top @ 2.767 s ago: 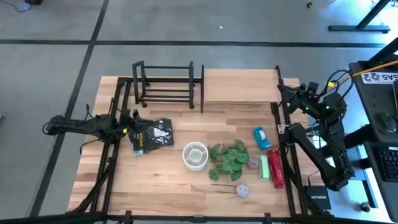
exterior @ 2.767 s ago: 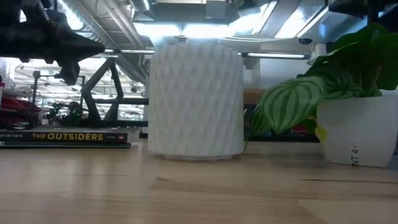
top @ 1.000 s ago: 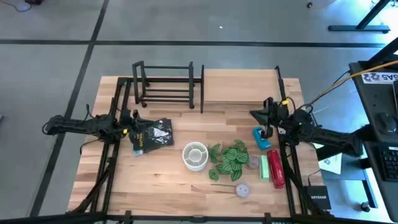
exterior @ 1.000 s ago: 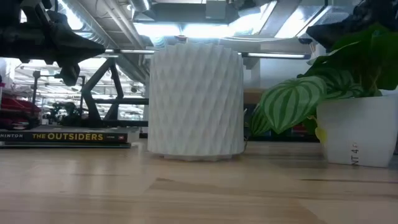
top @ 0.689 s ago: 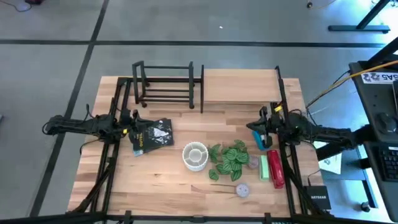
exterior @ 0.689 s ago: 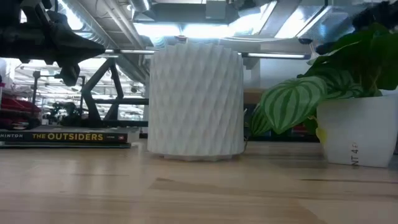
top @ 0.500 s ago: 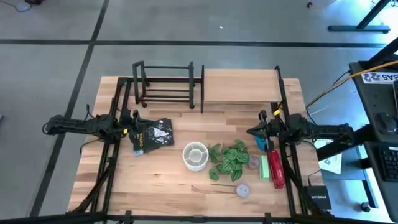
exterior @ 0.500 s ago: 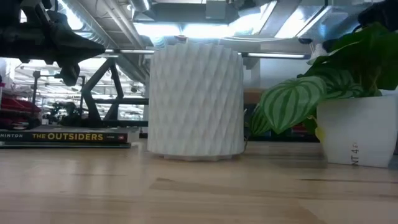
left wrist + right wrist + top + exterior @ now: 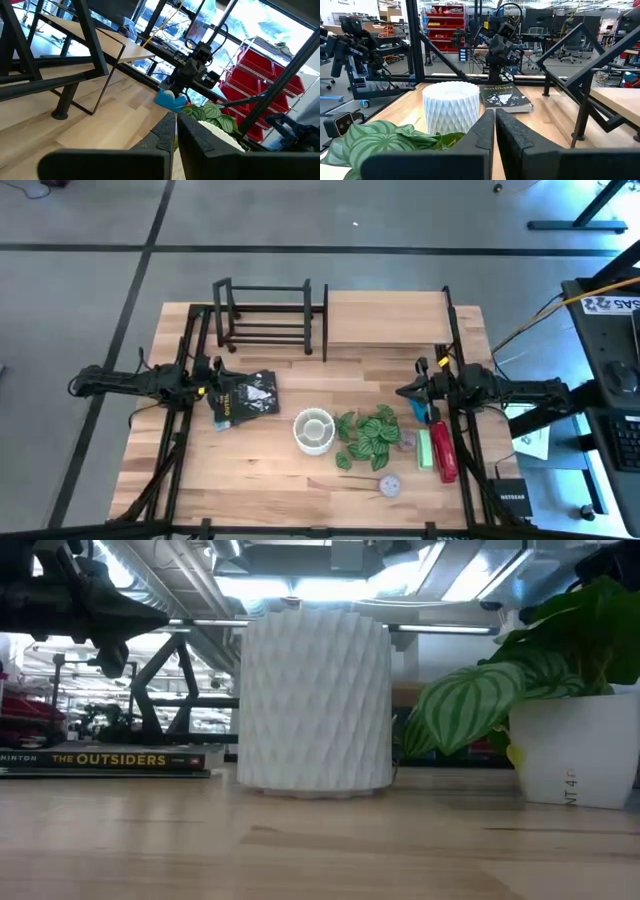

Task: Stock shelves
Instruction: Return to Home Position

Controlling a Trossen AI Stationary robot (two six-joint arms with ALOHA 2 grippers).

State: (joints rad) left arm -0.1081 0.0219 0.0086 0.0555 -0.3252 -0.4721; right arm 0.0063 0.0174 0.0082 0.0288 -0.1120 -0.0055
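Pincers first: both are closed on nothing, and in each wrist view the two dark fingers meet with only a sliver between them. The left pincer (image 9: 213, 377) and the right pincer (image 9: 402, 392) lie low at opposite sides of the surface (image 9: 250, 475), each pointing inward at the other.

The wood shelf board (image 9: 385, 318) lies beyond the right pincer toward the far edge. Its long axis runs parallel to the way those fingers point, and the right arm is plainly the nearer. The black rack (image 9: 265, 310) lies beyond the left pincer, a little ahead of its tip, with its long axis running the same way; the left arm is nearer to it. Both shelves look bare from above.

A black book (image 9: 245, 398) lies flat just ahead of the left pincer's tip. The white pot (image 9: 314, 430) and a plant (image 9: 368, 438) stand between the two pincers, to the near side. A blue tape holder (image 9: 420, 402) sits under the right pincer.

Neither pincer looks set for a grasp; I judge both arms parked or close to it.
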